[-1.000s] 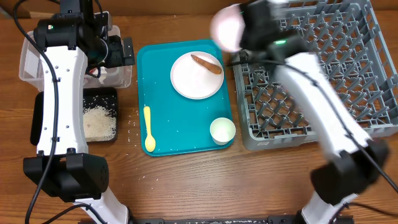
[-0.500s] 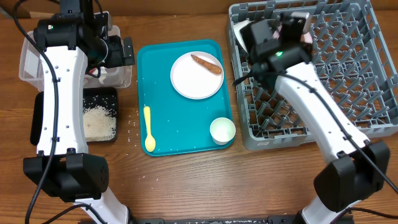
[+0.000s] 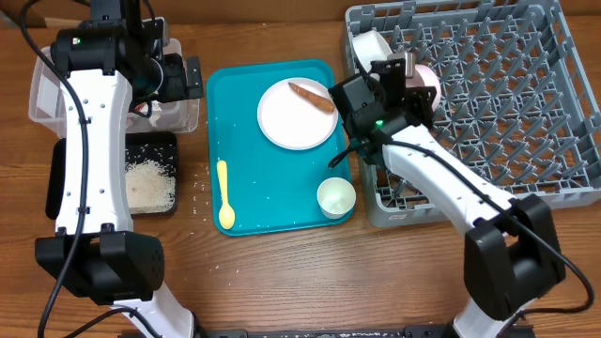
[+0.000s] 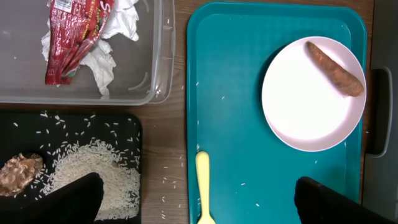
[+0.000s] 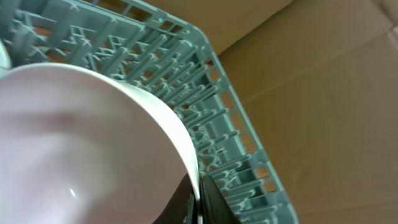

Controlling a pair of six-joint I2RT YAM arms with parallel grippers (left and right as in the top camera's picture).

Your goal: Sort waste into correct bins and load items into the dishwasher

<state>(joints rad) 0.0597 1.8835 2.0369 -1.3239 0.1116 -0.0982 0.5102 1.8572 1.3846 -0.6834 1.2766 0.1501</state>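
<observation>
Right end effector [image 5: 198, 208] pinching a white bowl [image 5: 81, 143] by its rim at the grey dish rack [image 3: 507, 113] far-left part, left end effector [image 4: 196, 202] spread wide by the clear tub [image 4: 155, 62]

Bench [image 3: 282, 282]: wood, visible grain, low satin sheen.
Teal tray [image 3: 282, 188]: smooth plastic, faintly glossy.
Dish rack [image 3: 507, 113]: grey moulded plastic, matt.
Clear tub [image 4: 158, 68]: transparent plastic, glossy.
Black tray [image 4: 124, 124]: matt.
Plate [image 4: 305, 106], white bowl [image 5: 81, 143]: smooth, glossy white.
Spoon [image 3: 224, 192]: yellow plastic, smooth.
Paper [image 4: 102, 62]: crumpled, matt.
Red wrapper [image 4: 71, 37]: shiny film.
Rice [image 4: 93, 168]: loose, grainy.
Sausage [image 4: 336, 70]: brown, rough, dull.
Cardboard [image 5: 323, 124]: brown, matt.
</observation>
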